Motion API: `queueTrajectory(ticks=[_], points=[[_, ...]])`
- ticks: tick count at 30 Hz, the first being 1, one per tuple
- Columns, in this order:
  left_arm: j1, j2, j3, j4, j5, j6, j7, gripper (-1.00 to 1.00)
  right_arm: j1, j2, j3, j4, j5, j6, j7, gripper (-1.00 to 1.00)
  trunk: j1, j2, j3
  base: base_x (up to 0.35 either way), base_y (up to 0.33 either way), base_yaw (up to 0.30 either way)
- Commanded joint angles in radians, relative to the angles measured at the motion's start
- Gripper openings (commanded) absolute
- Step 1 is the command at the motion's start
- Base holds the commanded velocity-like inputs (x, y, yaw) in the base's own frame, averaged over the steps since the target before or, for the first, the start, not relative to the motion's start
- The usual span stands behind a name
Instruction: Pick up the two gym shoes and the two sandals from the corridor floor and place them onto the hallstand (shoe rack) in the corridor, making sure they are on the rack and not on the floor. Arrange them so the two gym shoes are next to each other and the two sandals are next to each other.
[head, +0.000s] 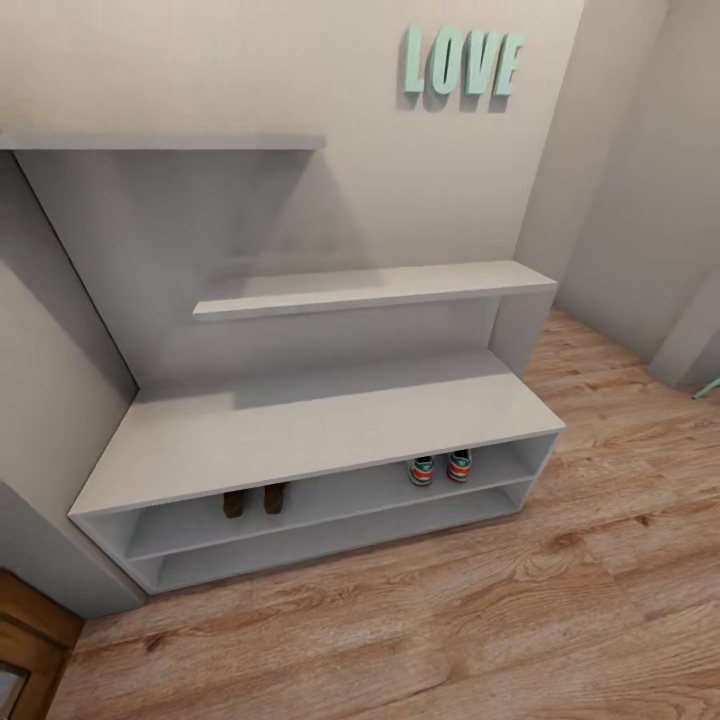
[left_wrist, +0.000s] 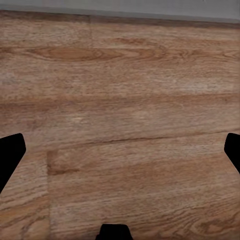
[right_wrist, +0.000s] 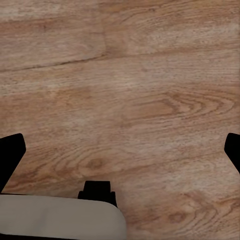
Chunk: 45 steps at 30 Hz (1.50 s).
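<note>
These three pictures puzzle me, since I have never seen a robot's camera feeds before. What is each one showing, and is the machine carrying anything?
This is a simulated wheeled robot with two arms. The large picture comes from its head camera, looking down at a pale grey hallstand with open shelves on light brown wood-plank floor. On its upper open shelf stand two dark brown sandals, side by side, and further right two teal-green gym shoes with red-orange heels, also side by side. The other two pictures come from cameras on the wrists. Each looks along the black fingers of an open left gripper and right gripper, with bare floor between them. Nothing is held.
</note>
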Motion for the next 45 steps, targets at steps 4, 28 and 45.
queueTrajectory(ticks=[4, 28, 45], points=[[-0.001, -0.001, 0.005, 0.001, 0.004, 0.001, -0.009, 1.0, -0.001, 0.0, -0.008, -0.001, 0.011, -0.003, -0.003, 1.0, 0.0, 0.0, -0.001, 0.0, 0.0, 0.0], [-0.001, 0.009, 0.004, -0.008, 0.006, 0.001, -0.007, 1.0, -0.001, 0.0, -0.008, 0.0, 0.011, -0.003, -0.003, 1.0, 0.0, 0.0, -0.001, 0.0, 0.0, 0.0], [-0.001, 0.011, 0.011, -0.006, 0.006, 0.001, -0.007, 1.0, -0.001, 0.001, -0.008, 0.0, 0.011, -0.003, -0.003, 1.0, 0.0, 0.0, -0.001, 0.0, 0.0, 0.0]])
